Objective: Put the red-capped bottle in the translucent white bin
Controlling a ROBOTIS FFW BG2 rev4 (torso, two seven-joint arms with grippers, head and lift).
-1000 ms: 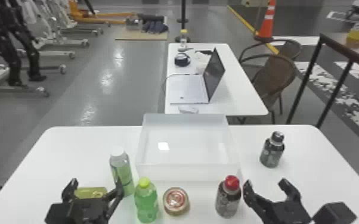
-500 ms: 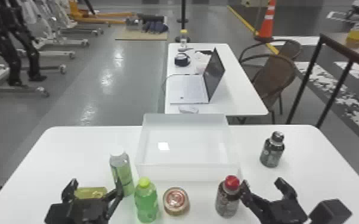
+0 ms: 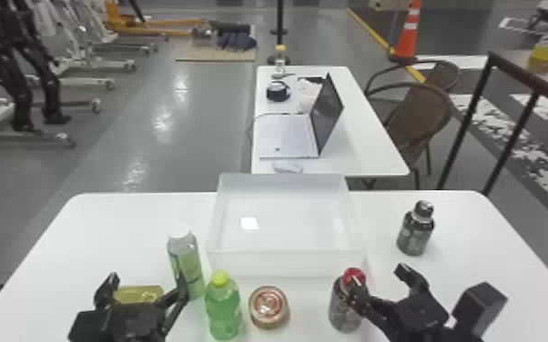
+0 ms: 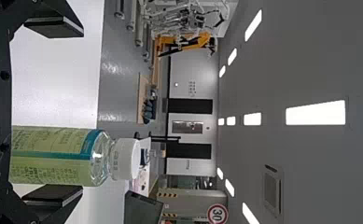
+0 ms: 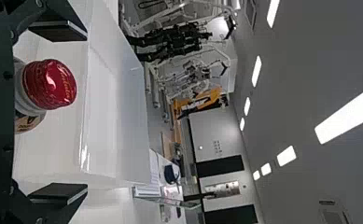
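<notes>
In the head view my right gripper stands open at the red-capped bottle, its left finger overlapping the bottle's right side near the cap. The bottle is upright in front of the right front corner of the translucent white bin. In the right wrist view, the red cap lies between the spread fingers of the right gripper, nearer one of them; contact cannot be told. My left gripper is parked at the front left, open. The left gripper also shows in its wrist view.
A white-capped bottle, a green bottle and a round can stand left of the red-capped bottle. A yellowish item is by the left gripper. A dark bottle stands right of the bin.
The right gripper has moved left, so its left finger now overlaps the red-capped bottle near the cap. My left arm has stayed still.
</notes>
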